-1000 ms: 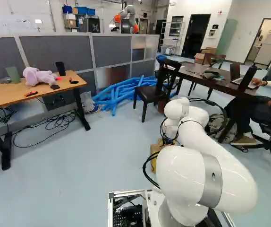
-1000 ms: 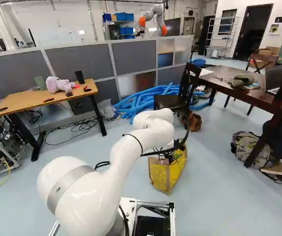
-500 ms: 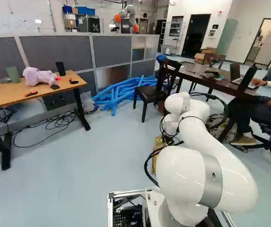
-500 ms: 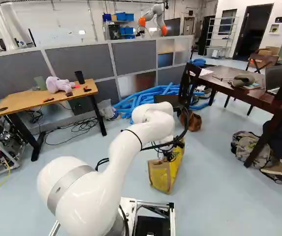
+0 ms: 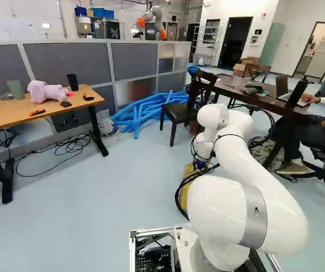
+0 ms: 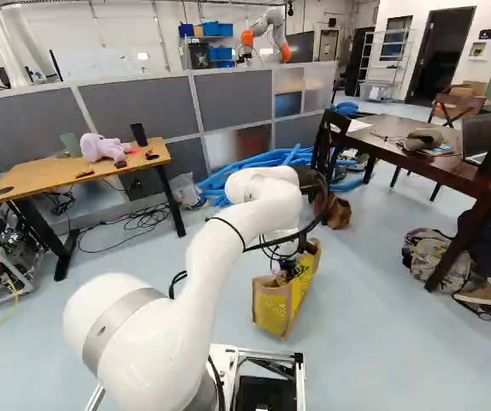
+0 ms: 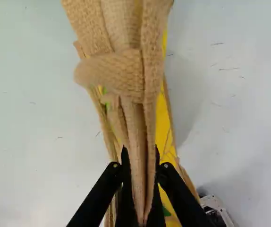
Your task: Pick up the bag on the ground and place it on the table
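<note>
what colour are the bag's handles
Tan, with a coarse weave. The wrist view shows the handles best, pinched in the gripper.

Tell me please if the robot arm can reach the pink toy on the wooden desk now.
Probably not: its gripper is shut on the handles of the yellow bag, and the pink toy lies on the wooden desk, well off to the left.

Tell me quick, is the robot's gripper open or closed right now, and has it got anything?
Gripper: closed, holding the tan woven handles of the yellow shopping bag between its two fingers.
</note>
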You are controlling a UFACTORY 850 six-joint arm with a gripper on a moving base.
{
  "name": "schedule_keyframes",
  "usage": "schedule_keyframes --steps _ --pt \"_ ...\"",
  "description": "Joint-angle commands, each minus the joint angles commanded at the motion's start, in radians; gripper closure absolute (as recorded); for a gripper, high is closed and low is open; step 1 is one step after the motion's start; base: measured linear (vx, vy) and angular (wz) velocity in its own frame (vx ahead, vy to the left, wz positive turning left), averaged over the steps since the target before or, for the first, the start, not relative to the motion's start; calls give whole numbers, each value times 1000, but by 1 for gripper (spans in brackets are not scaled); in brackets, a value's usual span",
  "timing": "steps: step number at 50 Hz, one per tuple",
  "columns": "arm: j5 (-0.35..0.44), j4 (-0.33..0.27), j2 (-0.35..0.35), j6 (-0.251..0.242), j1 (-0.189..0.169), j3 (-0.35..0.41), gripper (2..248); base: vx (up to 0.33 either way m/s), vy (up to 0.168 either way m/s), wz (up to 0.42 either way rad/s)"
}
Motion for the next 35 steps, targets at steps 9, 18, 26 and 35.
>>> schedule_keyframes --steps 9,18,26,35 --pt "-21 0 40 0 10 48 229 0 0 0" --pt "-42 0 81 0 22 102 229 0 0 0" --pt "-46 0 119 0 33 153 229 0 0 0" --pt "-40 0 161 0 41 209 229 0 0 0"
